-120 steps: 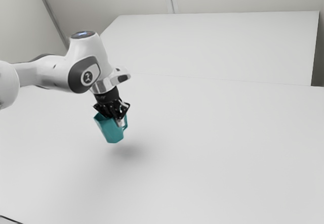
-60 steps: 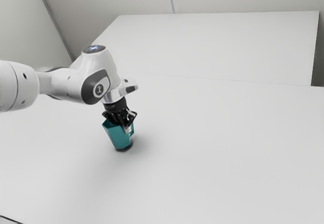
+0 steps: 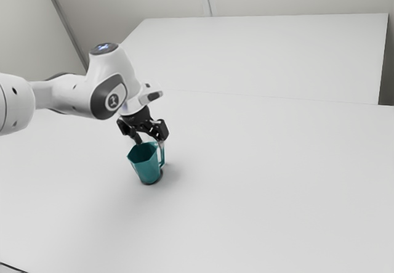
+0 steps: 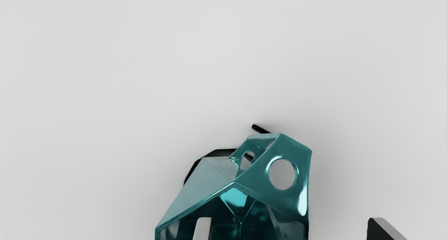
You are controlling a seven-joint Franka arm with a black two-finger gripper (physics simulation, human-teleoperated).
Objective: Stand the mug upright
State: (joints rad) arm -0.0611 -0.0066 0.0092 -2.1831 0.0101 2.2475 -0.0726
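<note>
Evidently released: vs. a half-sec. ago, the gripper (image 3: pixel 150 142) has spread wide and risen a little, w/ nothing held. One finger is over the mug's open top, the other outside past the handle (image 3: pixel 162 154). Mug (image 3: pixel 146 167) obs. base-down on the table (image 3: pixel 258 180), opening up, approx. same pos. as prior. Task appears met, though a slight lean can't be ruled out from the ext. view. Rec. lifting clear w/o catching rim or handle.

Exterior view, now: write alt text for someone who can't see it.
A teal mug stands upright on a white table, its handle toward the exterior view's right, with an open black gripper at its rim. A white robot arm reaches in from the exterior view's left.
</note>
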